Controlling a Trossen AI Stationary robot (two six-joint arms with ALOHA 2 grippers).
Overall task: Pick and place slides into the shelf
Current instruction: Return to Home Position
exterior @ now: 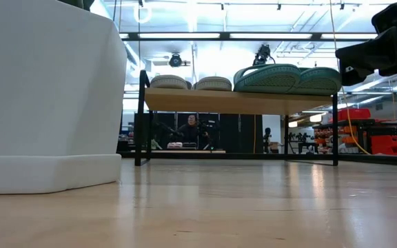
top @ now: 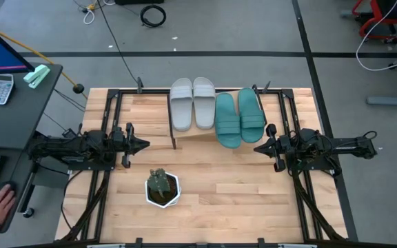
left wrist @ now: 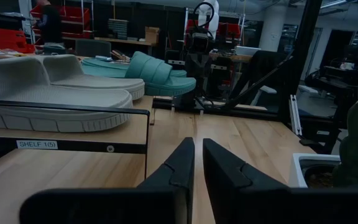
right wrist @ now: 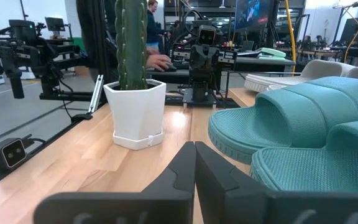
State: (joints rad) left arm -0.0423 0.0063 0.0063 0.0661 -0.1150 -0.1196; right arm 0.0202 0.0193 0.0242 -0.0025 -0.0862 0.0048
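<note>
White pot [exterior: 47, 96] foremost; four slides [top: 224, 117] side by side atop shelf [exterior: 240, 102].

So the shelf [top: 191, 136] sits toward the back of the table [top: 226, 200], roughly centred. All four slides [top: 204, 103] are lined up in a row on top of it. The left pair [top: 182, 105] takes the left half and the right pair [top: 229, 122] the right half, with the middle two just beside each other. The right pair sits closer to the front and pokes out past the shelf's front edge. The potted plant [top: 163, 187] stands on the table in front of the shelf, a bit left of centre. The left pincer [top: 145, 145] is just off the shelf's front-left corner. The right pincer [top: 256, 148] is near the front-right corner, just beside the right pair, and the two point inward at each other.
</note>
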